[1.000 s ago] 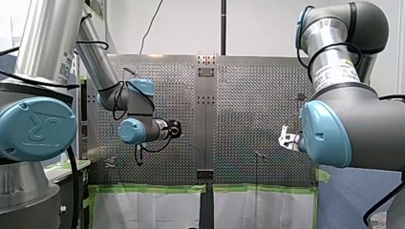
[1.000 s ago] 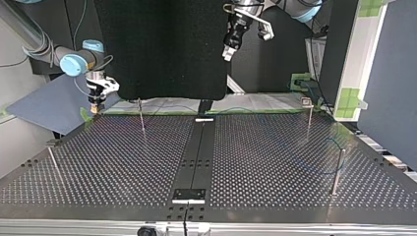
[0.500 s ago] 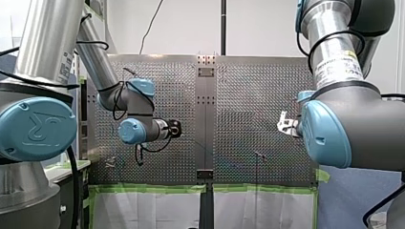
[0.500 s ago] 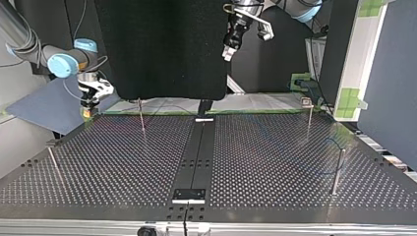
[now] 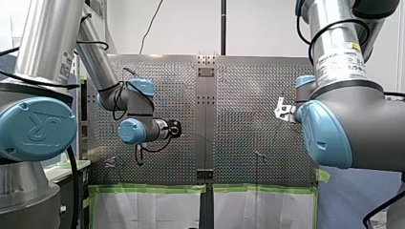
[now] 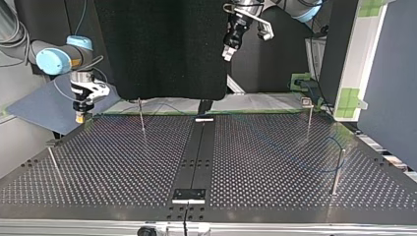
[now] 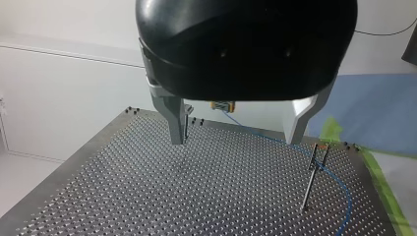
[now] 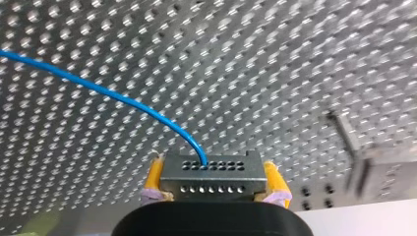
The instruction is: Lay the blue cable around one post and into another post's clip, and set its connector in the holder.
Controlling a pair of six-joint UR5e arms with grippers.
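My right gripper (image 8: 213, 167) is shut on the grey connector (image 8: 211, 181), its yellow pads (image 8: 153, 178) pressing on both sides. The blue cable (image 8: 113, 97) leaves the connector's top and arcs away over the perforated plate. In the top view this gripper (image 6: 80, 117) hangs just above the table's far corner at the view's left. My left gripper (image 7: 235, 141) is open and empty, high over the table (image 6: 227, 53). Seen from the left wrist, the cable (image 7: 344, 196) runs from the connector (image 7: 222, 104) past a thin clip post (image 7: 313, 172).
Thin posts stand on the perforated table (image 6: 123, 167): one at the far left (image 6: 141, 115), one at the near left (image 6: 55, 164), one at the far right (image 6: 310, 118), one at the near right (image 6: 337, 172). A black strip (image 6: 196, 157) runs down the middle. Green tape (image 5: 153, 189) lines one edge.
My right gripper has moved mostly upwards, with only a little level movement. My left arm has not moved.
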